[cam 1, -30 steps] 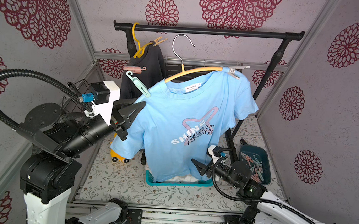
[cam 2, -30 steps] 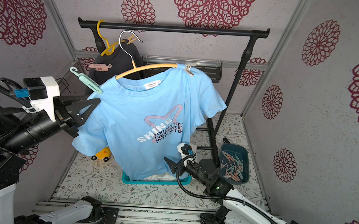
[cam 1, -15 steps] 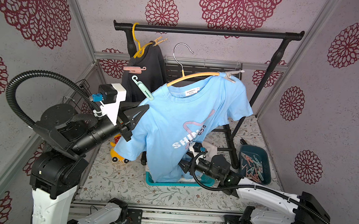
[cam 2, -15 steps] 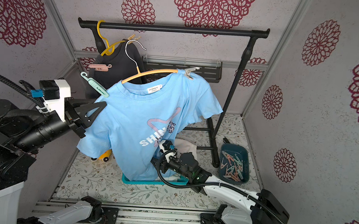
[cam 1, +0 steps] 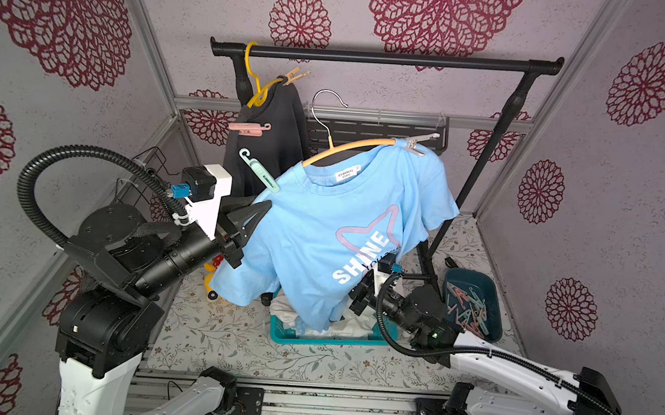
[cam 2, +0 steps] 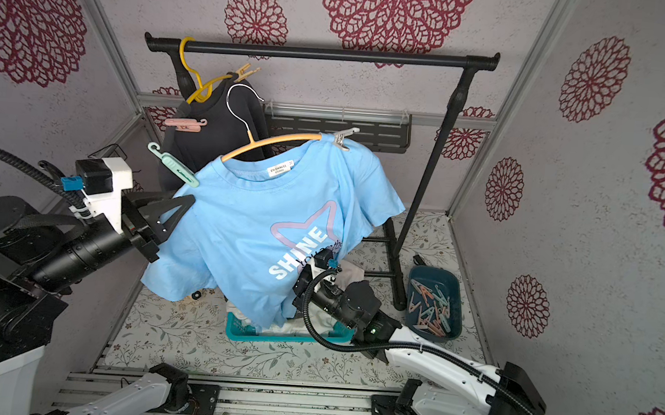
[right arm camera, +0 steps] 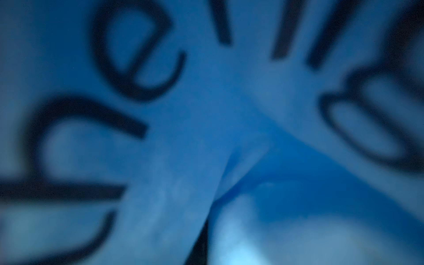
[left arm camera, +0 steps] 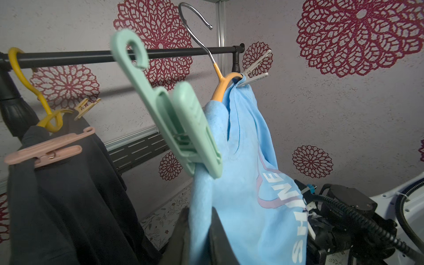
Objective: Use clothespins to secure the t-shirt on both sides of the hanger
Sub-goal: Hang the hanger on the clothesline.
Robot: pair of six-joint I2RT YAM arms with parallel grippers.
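1. Left tool (cam 1: 263,208): closed on the shirt (cam 1: 333,224); pinches the near shoulder edge, blue cloth between both fingers (left arm camera: 220,241) in the wrist view.
2. Hanger (cam 1: 351,147): up beyond the left tool, threaded through the shirt's neck; wire hook below the rail (cam 1: 385,58), not touching it.
3. Mint pin (cam 1: 259,171): just above the left tool, clipped on that same shoulder, hook end pointing up and away. Hold on the hanger under the cloth: cannot tell.
4. White pin (cam 1: 417,142): at the hanger end farthest from the left tool, clipped over shirt and hanger arm.
5. Right tool (cam 1: 356,296): fingertips hidden under the shirt's lower front in both top views; closed, grips a fold of blue cloth, filling the blurred wrist view.
6. Spare pins (cam 1: 470,306): heaped in a bin (cam 1: 470,272) on the worktop (cam 1: 233,341), just behind the right tool's wrist.
7. Dark top (cam 1: 275,140): beyond the left tool, hung from the rail, carrying a pink pin (cam 1: 248,128) and a peach pin (cam 1: 297,76).
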